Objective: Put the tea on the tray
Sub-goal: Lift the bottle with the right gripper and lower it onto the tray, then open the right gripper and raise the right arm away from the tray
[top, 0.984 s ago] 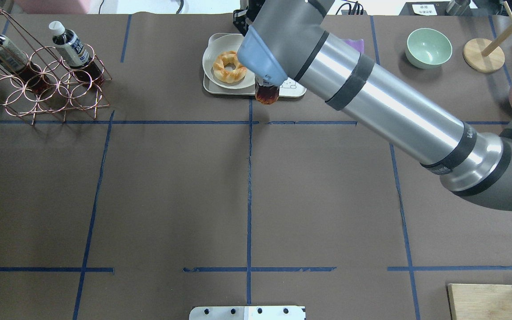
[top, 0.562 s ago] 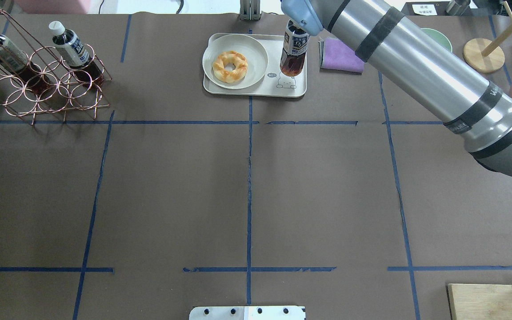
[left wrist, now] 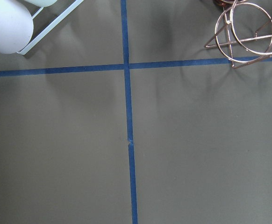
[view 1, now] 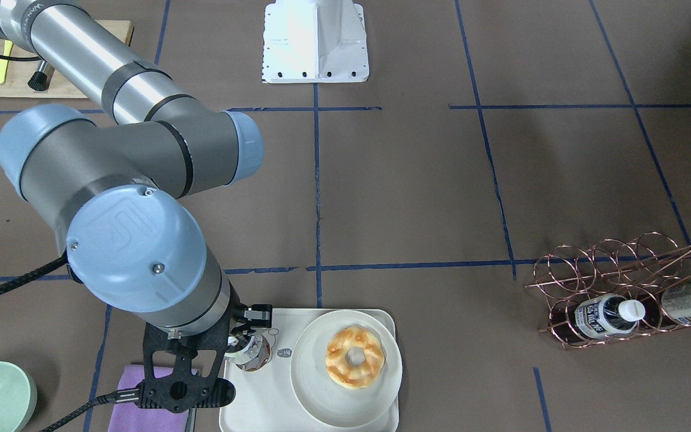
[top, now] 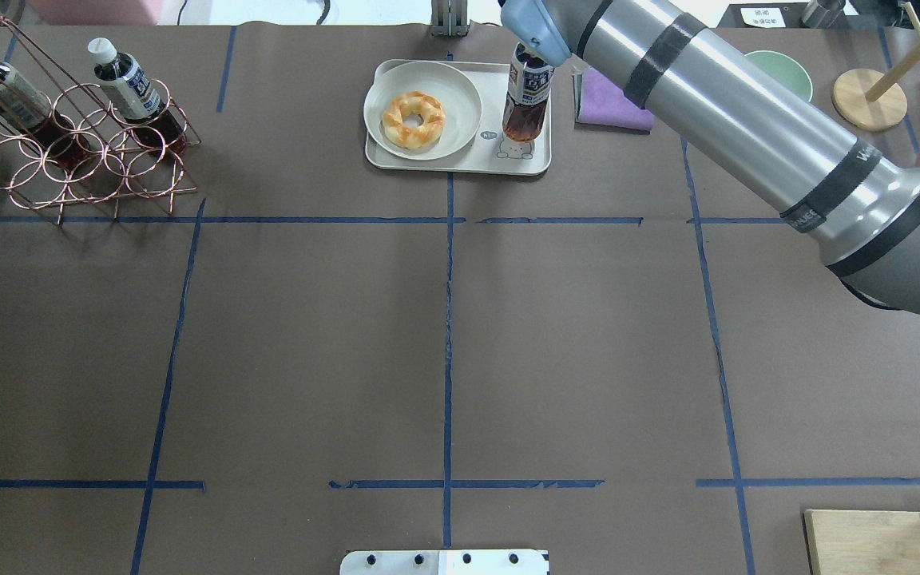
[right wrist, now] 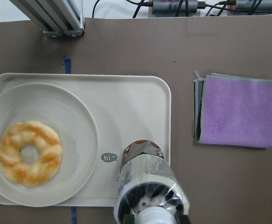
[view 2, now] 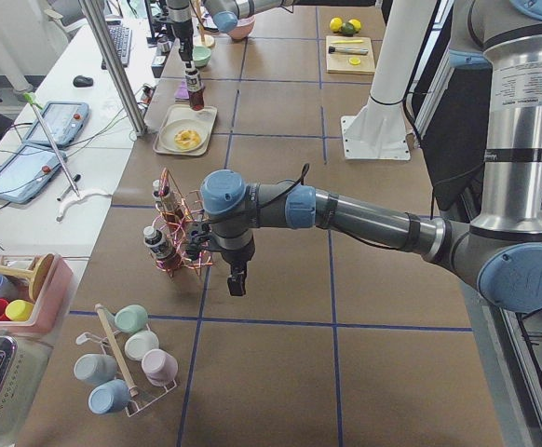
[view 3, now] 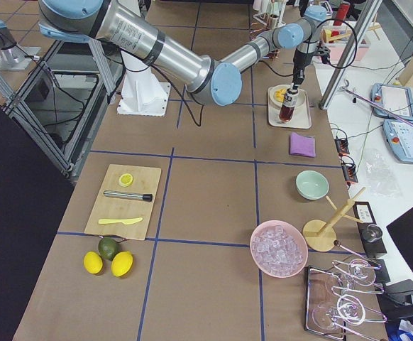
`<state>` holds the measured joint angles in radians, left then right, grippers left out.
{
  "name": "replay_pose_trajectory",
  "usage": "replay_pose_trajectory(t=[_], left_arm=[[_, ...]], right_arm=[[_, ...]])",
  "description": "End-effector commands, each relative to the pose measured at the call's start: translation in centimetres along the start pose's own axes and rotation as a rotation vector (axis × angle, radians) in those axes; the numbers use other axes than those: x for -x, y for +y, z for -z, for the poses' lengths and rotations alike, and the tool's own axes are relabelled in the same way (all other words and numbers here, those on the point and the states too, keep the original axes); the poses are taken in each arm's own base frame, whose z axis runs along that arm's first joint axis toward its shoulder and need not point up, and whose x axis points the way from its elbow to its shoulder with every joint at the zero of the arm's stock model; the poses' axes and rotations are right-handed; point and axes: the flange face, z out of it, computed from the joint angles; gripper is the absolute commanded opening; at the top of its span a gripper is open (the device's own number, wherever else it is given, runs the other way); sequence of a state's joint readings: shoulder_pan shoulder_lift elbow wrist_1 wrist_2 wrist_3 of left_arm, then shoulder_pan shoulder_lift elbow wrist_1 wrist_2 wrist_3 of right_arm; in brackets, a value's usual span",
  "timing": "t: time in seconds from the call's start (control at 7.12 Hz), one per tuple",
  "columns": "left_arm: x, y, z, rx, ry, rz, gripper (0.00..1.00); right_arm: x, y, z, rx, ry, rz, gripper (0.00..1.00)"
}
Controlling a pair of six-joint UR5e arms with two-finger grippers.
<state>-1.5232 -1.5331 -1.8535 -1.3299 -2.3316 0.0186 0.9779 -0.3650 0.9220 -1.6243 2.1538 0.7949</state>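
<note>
Tea [top: 525, 104] hangs upright under right hand [right wrist: 152, 217], over tray [top: 460, 164].

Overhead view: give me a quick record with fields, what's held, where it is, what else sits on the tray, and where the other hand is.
Held: small clear plastic tea bottle with white cap, upright in right hand
Position: over bear corner of cream-white rectangular tray; contact unclear
Also on tray: round cream plate with glazed ring doughnut
Left hand: near copper wire rack, state unclear
</note>
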Motion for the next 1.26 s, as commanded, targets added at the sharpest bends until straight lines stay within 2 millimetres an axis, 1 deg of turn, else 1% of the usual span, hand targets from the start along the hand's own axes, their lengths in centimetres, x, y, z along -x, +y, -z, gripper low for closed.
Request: replay_pose_trajectory(t=[0.0,0.14,0.28,0.42,0.56,0.7,0.84,0.98,1.12], left_arm=[[-0.1,0.0,0.1,-0.001,0.0,-0.001,1.0],[-0.1,0.0,0.1,-0.001,0.0,-0.001,1.0],[-0.1,0.0,0.1,-0.001,0.0,-0.001,1.0],[-0.1,0.0,0.1,-0.001,0.0,-0.001,1.0],[-0.1,0.0,0.1,-0.001,0.0,-0.001,1.0],[0.0,0.0,0.0,0.0,0.0,0.0,1.0],[0.0,0.0,0.0,0.001,0.0,0.001,1.0],[0.1,0.0,-0.1,0.003,0.0,0.002,1.0],[0.4,0.1,-0.4,0.009,-0.001,0.002,1.0]], right_arm=[[0.9,0.4,-1.1,0.004,-0.003,0.0,0.04],[0.9,0.4,-1.3,0.005,-0.002,-0.001,0.24],[0.9,0.4,-1.3,0.003,-0.002,0.001,0.68],[1.0,0.4,-1.2,0.003,-0.003,0.003,0.99],[1.4,0.5,-0.7,-0.004,-0.009,0.018,0.99],[1.6,0.2,1.0,-0.015,-0.024,0.018,1.0],[-0.3,-1.0,3.8,-0.008,-0.056,-0.012,1.0],[-2.5,-1.1,5.7,0.02,-0.055,-0.012,1.0],[-6.2,-0.3,6.6,0.053,-0.013,0.065,1.0]])
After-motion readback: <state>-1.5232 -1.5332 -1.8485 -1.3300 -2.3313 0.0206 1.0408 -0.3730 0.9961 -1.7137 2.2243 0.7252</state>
